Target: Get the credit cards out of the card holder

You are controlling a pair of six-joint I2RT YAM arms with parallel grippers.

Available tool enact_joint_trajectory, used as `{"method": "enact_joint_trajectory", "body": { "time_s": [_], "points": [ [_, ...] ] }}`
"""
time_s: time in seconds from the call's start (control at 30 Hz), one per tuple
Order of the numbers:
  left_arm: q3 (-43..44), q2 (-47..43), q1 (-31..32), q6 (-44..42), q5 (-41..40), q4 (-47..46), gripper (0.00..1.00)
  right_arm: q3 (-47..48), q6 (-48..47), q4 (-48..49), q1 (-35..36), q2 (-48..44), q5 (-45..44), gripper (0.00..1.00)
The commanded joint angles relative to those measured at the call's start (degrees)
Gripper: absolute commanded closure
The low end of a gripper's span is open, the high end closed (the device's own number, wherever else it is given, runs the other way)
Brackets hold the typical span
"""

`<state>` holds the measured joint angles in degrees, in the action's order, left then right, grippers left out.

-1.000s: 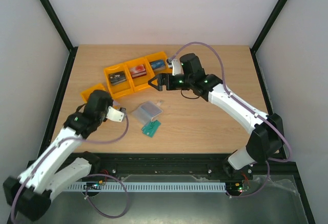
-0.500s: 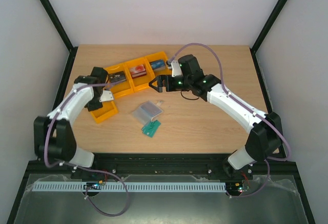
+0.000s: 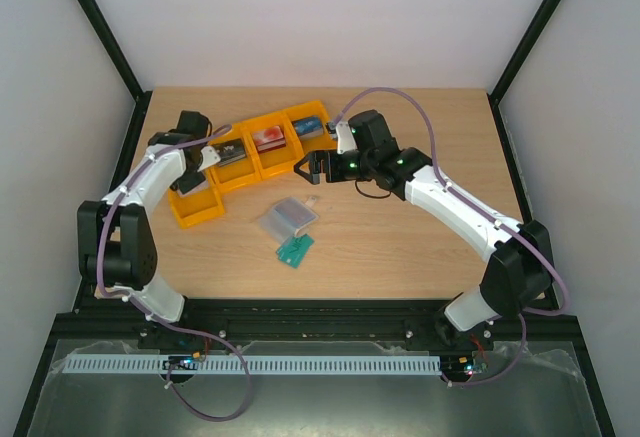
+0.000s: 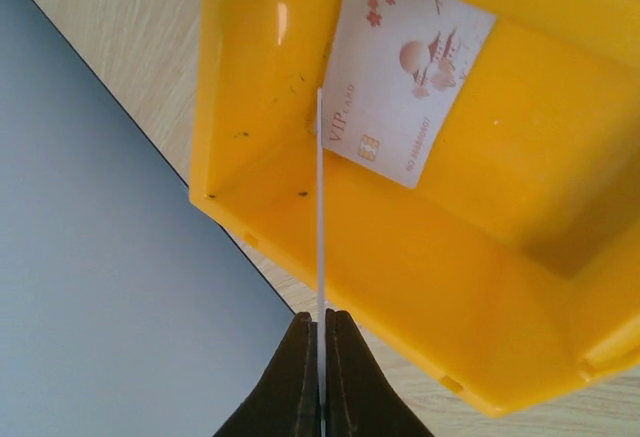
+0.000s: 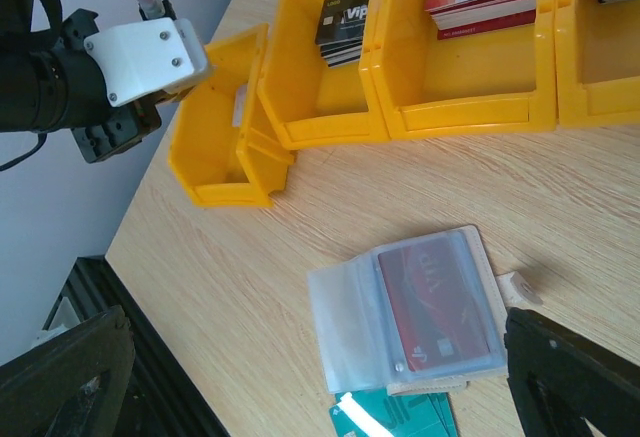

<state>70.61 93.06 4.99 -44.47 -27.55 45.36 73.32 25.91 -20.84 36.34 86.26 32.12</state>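
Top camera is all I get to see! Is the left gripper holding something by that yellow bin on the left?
Observer: Yes. In the left wrist view the left gripper is shut on a thin white plastic card, seen edge-on, with its far end reaching into the yellow plastic bin.
Operator: Ooh, is anything in that bin already?
Observer: One pale plastic card printed with pink blossoms and the letters VIP is inside.
Operator: Any cards left in the wallet?
Observer: The right wrist view shows a dark red card inside a clear pocket of the open beige card holder.
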Motion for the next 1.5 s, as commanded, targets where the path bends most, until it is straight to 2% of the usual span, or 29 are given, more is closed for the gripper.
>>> {"method": "enact_joint_trajectory", "body": {
  "time_s": [0.0,0.23,0.33,0.6,0.7,0.93,1.07,1.2,1.33,1.47],
  "points": [
    [1.5,0.5,1.3,0.8,-0.9,-2.8,0.98,-0.4,-0.9,-0.6,-0.2,-0.9,-0.5,0.01],
    [2.1,0.1,3.6,-3.0,-1.3,-3.6,0.98,-0.4,-1.2,-1.0,-0.2,-0.3,-0.2,0.01],
    [-0.8,1.0,3.0,-4.4,-5.7,-7.9,0.98,-0.4,-1.4,-1.2,-0.4,-0.3,-0.3,0.01],
    [-1.5,5.4,2.2,-1.7,-5.7,-7.8,0.98,-0.5,-1.9,-1.8,-0.3,-0.4,-0.7,0.01],
    [-3.1,6.8,2.1,-2.3,-5.8,-11.1,0.98,-0.5,-1.8,-1.8,-0.4,-0.2,-0.6,0.01],
    [-7.6,9.0,2.3,-4.7,-13.7,-22.0,0.96,-0.6,-1.9,-2.2,-0.4,-0.2,-0.6,0.01],
    [-9.3,8.4,2.3,-5.6,-12.1,-24.2,0.80,-1.0,-1.5,-2.1,-0.4,-0.6,-0.6,0.01],
    [-11.4,7.0,2.3,-6.7,-12.3,-25.5,0.56,-1.2,-1.5,-2.5,-0.4,-1.4,-0.9,0.01],
    [-9.5,4.4,2.2,-5.8,-9.9,-22.8,0.29,-0.9,-1.5,-2.7,-0.4,-1.9,-1.3,0.01],
    [-5.7,1.7,2.0,-3.4,-4.4,-18.2,0.20,-0.9,-1.3,-2.6,-0.4,-2.1,-1.4,0.01]
  ]
}}
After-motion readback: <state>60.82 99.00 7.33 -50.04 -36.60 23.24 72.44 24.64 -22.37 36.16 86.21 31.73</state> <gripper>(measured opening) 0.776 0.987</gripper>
